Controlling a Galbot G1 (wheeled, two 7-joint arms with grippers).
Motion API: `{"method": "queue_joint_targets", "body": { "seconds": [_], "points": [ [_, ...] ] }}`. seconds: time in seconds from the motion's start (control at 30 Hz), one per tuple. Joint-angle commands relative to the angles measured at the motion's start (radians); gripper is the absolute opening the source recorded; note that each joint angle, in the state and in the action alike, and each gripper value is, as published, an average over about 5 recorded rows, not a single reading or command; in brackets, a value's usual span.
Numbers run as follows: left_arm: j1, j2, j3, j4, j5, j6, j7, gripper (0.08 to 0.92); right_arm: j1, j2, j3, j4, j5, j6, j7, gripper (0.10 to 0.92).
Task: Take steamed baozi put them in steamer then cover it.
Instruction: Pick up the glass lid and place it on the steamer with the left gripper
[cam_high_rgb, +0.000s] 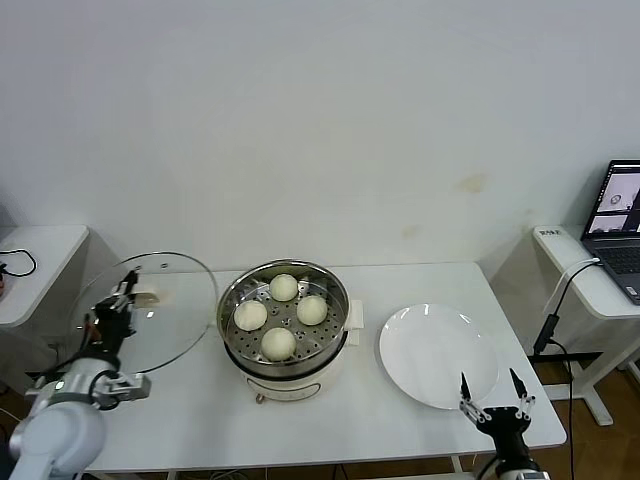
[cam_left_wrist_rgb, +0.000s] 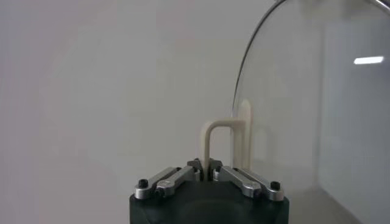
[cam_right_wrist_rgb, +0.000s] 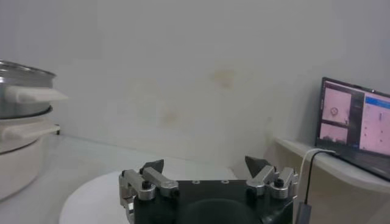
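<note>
On the white tabletop (cam_high_rgb: 400, 280), the shiny round steel steamer (cam_high_rgb: 284, 348) holds four cream-white baozi (cam_high_rgb: 278, 343). The left gripper (cam_high_rgb: 122, 296) has its fingers pinching the clear glass cover (cam_high_rgb: 175, 310) by its cream handle, tilted beside the steamer. The right gripper (cam_high_rgb: 494, 392), fingers spread, hovers at the flat white plate (cam_high_rgb: 430, 345).

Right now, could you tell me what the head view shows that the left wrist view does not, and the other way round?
Only the head view shows the four steamed baozi sitting in the steamer, the white plate, the laptop and the open right gripper by the plate's near edge. Only the left wrist view shows up close how the fingertips pinch the bar handle. Both show the left gripper shut on the cover, held tilted beside the steamer.
</note>
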Motion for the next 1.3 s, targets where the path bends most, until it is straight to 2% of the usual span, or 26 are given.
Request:
{"method": "queue_joint_targets", "body": {
  "seconds": [0.03, 0.27, 0.5, 0.73, 1.3],
  "points": [
    [-0.184, -0.002, 0.331, -0.071, 0.025, 0.127, 0.095, 0.146, 0.006, 0.019, -0.019, -0.007, -0.051, 0.001, 0.001, 0.823],
    [-0.262, -0.109, 0.450, -0.029, 0.176, 0.155, 0.145, 0.146, 0.021, 0.033, -0.043, -0.027, -0.079, 0.004, 0.003, 0.823],
    [-0.253, -0.209, 0.475, -0.002, 0.319, 0.149, 0.179, 0.146, 0.031, 0.042, -0.068, -0.061, -0.099, 0.014, 0.007, 0.823],
    [-0.295, -0.305, 0.506, 0.043, 0.391, 0.156, 0.205, 0.146, 0.040, 0.051, -0.090, -0.079, -0.120, 0.023, 0.010, 0.823],
    [-0.349, -0.387, 0.538, 0.154, 0.417, 0.176, 0.216, 0.146, 0.038, 0.058, -0.107, -0.086, -0.133, 0.028, 0.013, 0.823]
  ]
}}
